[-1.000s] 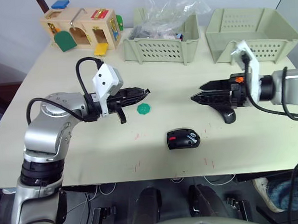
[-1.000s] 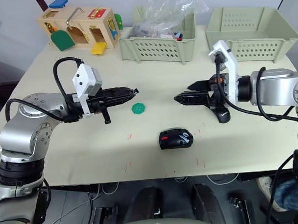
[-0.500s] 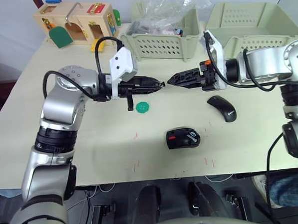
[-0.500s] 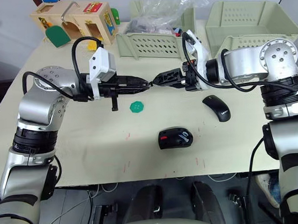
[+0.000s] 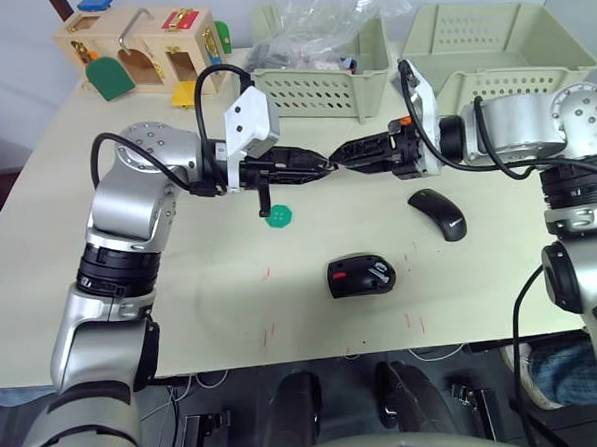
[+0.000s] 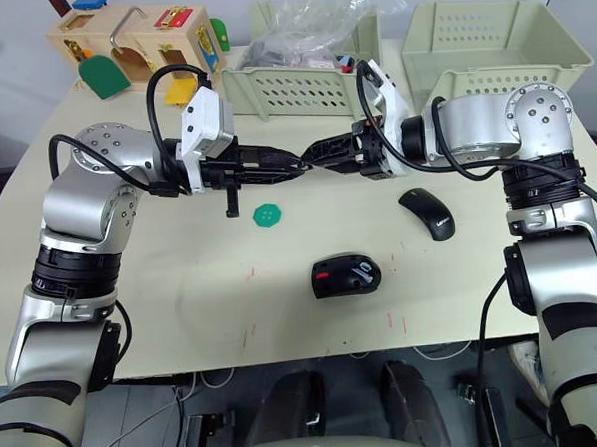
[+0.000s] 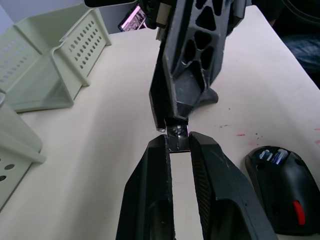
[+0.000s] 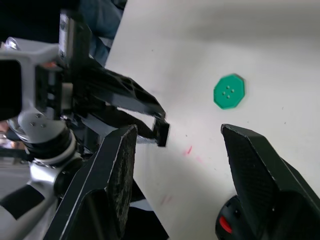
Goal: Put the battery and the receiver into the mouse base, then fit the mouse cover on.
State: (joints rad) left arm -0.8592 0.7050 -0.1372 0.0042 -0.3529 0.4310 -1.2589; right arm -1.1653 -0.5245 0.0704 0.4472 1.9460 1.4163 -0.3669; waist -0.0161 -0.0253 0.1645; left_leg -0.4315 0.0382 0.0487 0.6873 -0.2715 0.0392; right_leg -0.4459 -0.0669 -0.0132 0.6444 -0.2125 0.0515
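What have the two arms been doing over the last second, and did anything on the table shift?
Both arms swung inward above the table until the left gripper and right gripper met tip to tip. A tiny dark piece, seemingly the receiver, sits between the left fingertips, with the right gripper open. The mouse base, mouse cover and green disc stayed where they were.

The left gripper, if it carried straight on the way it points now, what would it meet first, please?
Most likely the right gripper: it faces the left gripper tip to tip above the table, with the tiny dark squarish receiver pinched at the left fingertips. Depth between them is unclear.
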